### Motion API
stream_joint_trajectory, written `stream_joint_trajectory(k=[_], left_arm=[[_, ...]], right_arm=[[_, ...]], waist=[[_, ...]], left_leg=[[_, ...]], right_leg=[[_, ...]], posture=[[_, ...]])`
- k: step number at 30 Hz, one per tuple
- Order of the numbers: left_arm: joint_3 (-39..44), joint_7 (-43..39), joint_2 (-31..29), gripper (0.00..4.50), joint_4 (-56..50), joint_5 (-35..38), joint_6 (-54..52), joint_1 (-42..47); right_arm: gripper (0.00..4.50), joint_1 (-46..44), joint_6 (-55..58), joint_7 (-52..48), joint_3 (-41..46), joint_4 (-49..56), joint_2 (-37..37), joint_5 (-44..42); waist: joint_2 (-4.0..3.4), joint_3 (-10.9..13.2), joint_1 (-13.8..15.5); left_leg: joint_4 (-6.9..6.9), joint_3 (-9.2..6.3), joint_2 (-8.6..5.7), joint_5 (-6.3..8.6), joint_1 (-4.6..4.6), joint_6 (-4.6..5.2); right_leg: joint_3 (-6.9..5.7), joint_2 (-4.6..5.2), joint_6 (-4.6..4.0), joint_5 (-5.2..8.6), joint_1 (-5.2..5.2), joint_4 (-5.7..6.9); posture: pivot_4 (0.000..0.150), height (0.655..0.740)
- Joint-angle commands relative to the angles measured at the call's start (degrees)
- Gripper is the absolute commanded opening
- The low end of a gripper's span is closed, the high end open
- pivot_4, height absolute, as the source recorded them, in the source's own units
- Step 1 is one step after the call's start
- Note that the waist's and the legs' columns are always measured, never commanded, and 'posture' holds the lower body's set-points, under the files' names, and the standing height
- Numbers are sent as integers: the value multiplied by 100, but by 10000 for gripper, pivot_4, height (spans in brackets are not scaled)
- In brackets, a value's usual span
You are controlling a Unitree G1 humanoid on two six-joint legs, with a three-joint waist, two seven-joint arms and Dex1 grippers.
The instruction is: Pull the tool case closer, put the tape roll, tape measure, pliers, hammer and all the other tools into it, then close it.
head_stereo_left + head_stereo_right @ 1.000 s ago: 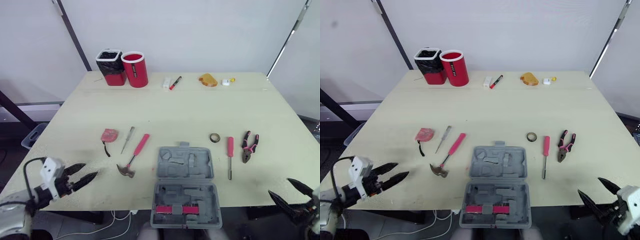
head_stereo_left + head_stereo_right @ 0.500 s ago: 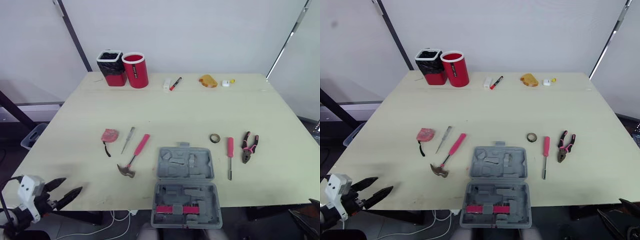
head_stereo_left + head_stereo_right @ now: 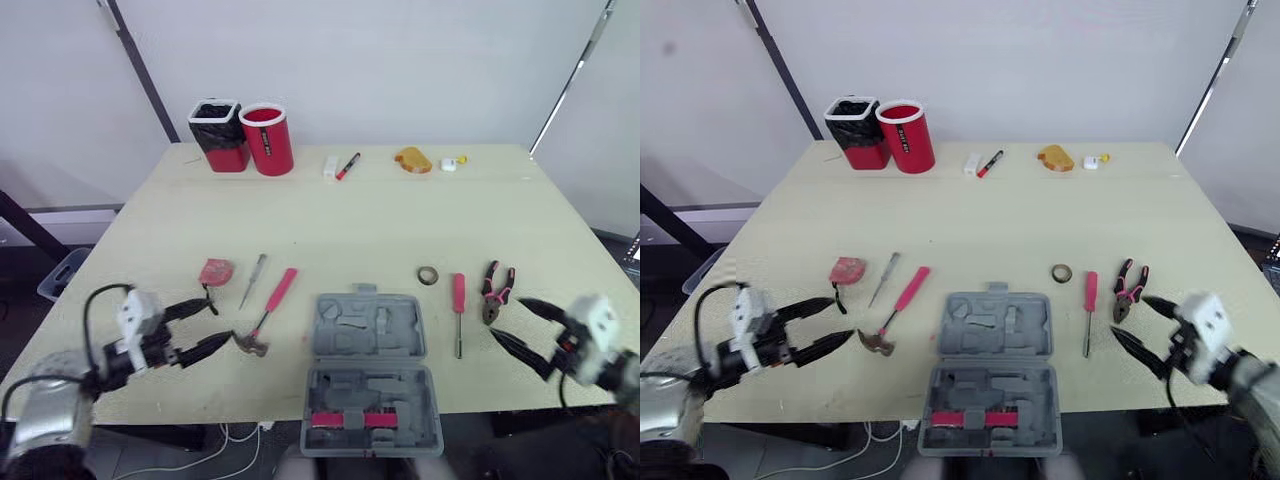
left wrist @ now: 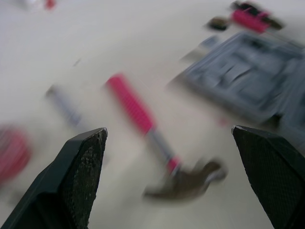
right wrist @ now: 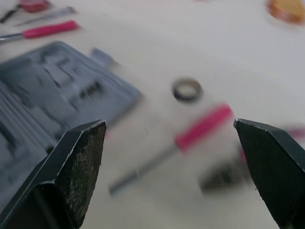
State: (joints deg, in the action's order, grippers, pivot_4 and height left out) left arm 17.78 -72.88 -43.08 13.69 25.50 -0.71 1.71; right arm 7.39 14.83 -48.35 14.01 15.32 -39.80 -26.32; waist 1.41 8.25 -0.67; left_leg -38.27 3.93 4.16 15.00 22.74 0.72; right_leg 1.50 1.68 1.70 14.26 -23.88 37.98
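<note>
My left gripper [image 3: 222, 323] has its fingers apart, just beside the head of the hammer [image 3: 278, 293]. My right gripper [image 3: 507, 318], also spread, is near the pliers [image 3: 497, 297]. The tool case [image 3: 372, 385] lies open between them.

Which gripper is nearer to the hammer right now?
Left. The left gripper hovers open just beside the head of the hammer; the right gripper is across the tool case, by the pliers.

Both arms have risen a little and moved further in over the surface [image 3: 380, 225]: left pincer [image 3: 225, 320] now beside the hammer [image 3: 268, 312] head, right pincer [image 3: 506, 317] near the pliers [image 3: 497, 290].
</note>
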Motion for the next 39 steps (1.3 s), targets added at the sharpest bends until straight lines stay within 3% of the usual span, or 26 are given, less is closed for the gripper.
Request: stream_joint_trajectory(k=[1, 7, 13, 19, 28, 39], left_arm=[[-219, -108, -78, 44596, -686, 153, -223, 114], [-565, -251, -141, 44596, -1212, 253, -556, 391], [-914, -531, -269, 44596, -1775, 563, -1175, 740], [-1031, -427, -185, 44596, -2112, 818, -1675, 870], [-927, -95, -82, 44596, -2601, 1002, -1857, 670], [-691, 387, -26, 44596, -3209, 1162, -1903, 261]], right_arm=[[45000, -1040, 527, -102, -800, -274, -394, 580], [45000, -2752, 1115, -462, -1901, -1113, -447, 1172], [45000, -4443, 1231, -1476, -3351, -2313, -525, 2219], [45000, -5907, -5, -2107, -4563, -4125, -188, 3587], [45000, -7064, -1278, -2652, -5073, -6430, 691, 4475], [45000, -7605, -2133, -2091, -5083, -8200, 1560, 5206]], waist=[[-1, 1, 3], [-6, 9, 10], [-21, 30, -6], [-27, 34, -15], [-29, 36, -26], [-32, 37, -26]], left_leg=[[0, 0, 0, 0, 0, 0], [1, -6, 2, 0, 10, 1], [-3, -3, 3, -1, 15, 1], [0, 3, 4, -1, 20, 1], [3, 8, 6, -1, 23, 1], [3, 11, 7, -2, 22, -1]], right_leg=[[1, 0, 0, 0, 0, 0], [4, -13, 17, -9, -6, -1], [8, -18, 17, -10, -14, 1], [14, -21, 18, -10, -25, 0], [20, -24, 17, -11, -33, 4], [22, -23, 17, -12, -35, 8]], posture=[[1500, 7400], [1500, 7400], [1500, 7400], [1500, 7400], [1500, 7400], [1500, 7400]])
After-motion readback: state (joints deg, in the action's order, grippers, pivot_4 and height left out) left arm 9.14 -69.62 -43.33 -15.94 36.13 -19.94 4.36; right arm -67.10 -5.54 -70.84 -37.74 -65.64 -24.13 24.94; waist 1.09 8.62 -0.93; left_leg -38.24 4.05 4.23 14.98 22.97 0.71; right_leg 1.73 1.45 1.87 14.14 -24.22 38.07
